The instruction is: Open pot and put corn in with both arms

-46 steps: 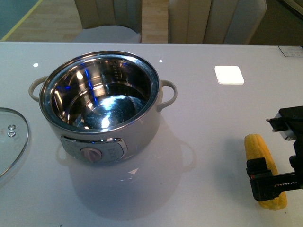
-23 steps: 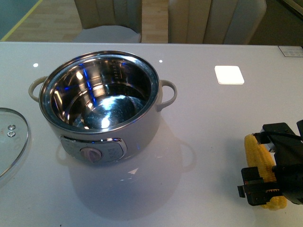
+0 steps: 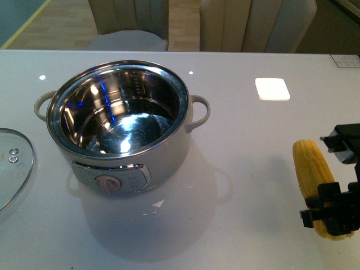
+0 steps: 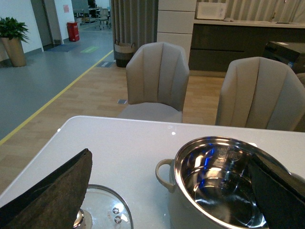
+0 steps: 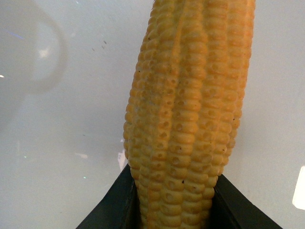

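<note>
The cream-white pot (image 3: 171, 154) stands open left of the table's middle, its steel bowl empty, with the control dial facing me. The yellow corn (image 3: 311, 169) is at the right near the front edge, and my right gripper (image 3: 333, 216) is shut on its near end. In the right wrist view the corn (image 5: 186, 105) fills the space between the black fingers (image 5: 112, 210), a little above the white table. My left gripper (image 4: 167, 200) is open and does not show in the front view. Beyond and below its pads (image 4: 52, 191) lie the pot (image 4: 162, 172) and the lid.
The glass lid (image 3: 12, 169) lies flat on the table at the far left, left of the pot; its knob shows by my left pad (image 4: 102, 210). A white square (image 3: 272, 89) sits at the back right. Two chairs (image 3: 129, 22) stand behind the table's far edge.
My right gripper has closed on the corn's near end. The cob has shifted slightly right and its far tip stands higher in the front view. The pot and lid have not moved.
</note>
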`<action>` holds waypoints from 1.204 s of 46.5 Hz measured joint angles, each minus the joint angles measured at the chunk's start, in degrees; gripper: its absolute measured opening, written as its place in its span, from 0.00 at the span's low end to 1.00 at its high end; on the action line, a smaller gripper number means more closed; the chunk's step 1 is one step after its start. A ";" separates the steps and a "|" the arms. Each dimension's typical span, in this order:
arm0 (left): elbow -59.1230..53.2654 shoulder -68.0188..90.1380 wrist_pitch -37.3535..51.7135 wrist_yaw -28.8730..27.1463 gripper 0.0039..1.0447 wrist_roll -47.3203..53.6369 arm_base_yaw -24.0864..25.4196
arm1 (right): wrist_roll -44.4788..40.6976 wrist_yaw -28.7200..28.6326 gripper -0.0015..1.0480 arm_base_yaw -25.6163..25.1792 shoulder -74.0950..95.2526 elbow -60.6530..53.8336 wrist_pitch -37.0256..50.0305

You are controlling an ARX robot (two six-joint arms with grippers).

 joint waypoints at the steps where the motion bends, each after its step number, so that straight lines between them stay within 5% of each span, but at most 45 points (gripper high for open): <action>1: 0.00 0.00 0.00 0.00 0.94 0.00 0.00 | 0.02 -0.39 0.25 0.07 -1.31 0.02 -0.77; 21: 0.00 0.00 0.00 0.00 0.94 0.00 0.00 | 9.07 -4.94 0.22 7.80 -20.57 10.60 -14.60; 29: 0.00 0.00 0.00 0.00 0.94 0.00 0.00 | 13.59 -4.66 0.22 13.59 -18.49 18.45 -15.80; 56: 0.00 0.00 0.00 0.00 0.94 0.00 0.00 | 19.47 -3.13 0.22 20.48 -5.25 37.31 -20.52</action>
